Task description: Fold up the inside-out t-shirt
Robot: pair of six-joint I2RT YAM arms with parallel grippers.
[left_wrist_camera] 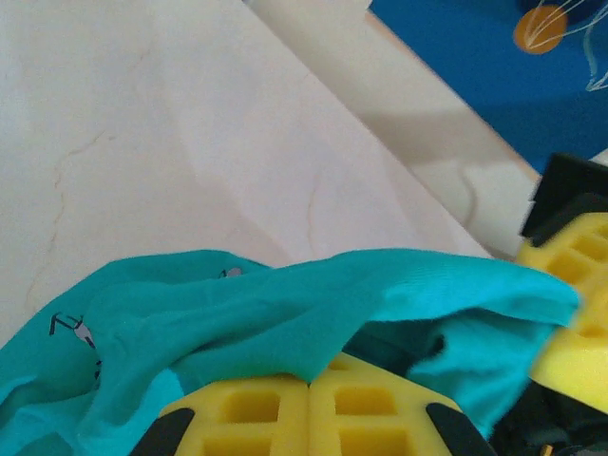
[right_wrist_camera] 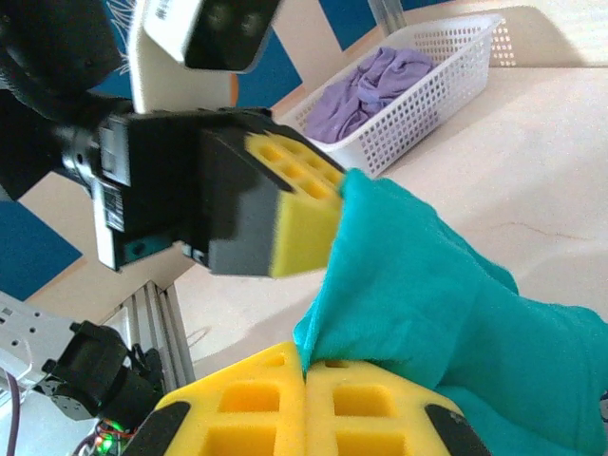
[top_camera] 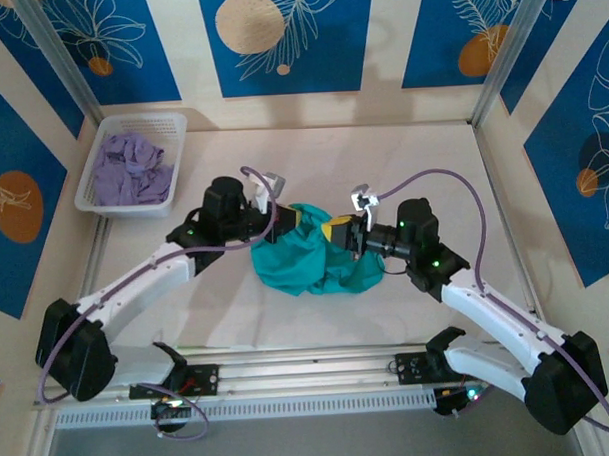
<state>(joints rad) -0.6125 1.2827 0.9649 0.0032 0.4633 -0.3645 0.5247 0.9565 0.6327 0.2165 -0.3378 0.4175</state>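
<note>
Mid-table, just ahead of both arms, sits the teal t-shirt [top_camera: 311, 258], bunched into a rumpled heap, and it's wider than it is deep, so its long axis runs roughly left to right across the table [top_camera: 412, 154]. Collar and hem are lost in the folds, so which way it points can't be told. Up at the heap's far top edge the two grippers meet, nearly nose to nose. The left gripper [top_camera: 291, 220] comes in from the left with its yellow pads pressed flat together, a ridge of teal cloth caught at their tips and draped across them in the left wrist view. The right gripper [top_camera: 338, 231] comes in from the right, jaws likewise closed, with a peak of fabric rising straight out of the seam between its pads in the right wrist view. There's plenty of bare tabletop beyond the shirt and off to the far right. At the far-left corner stands a white mesh basket [top_camera: 141, 120] holding a crumpled lavender garment [top_camera: 132, 169], well apart from the shirt.
</note>
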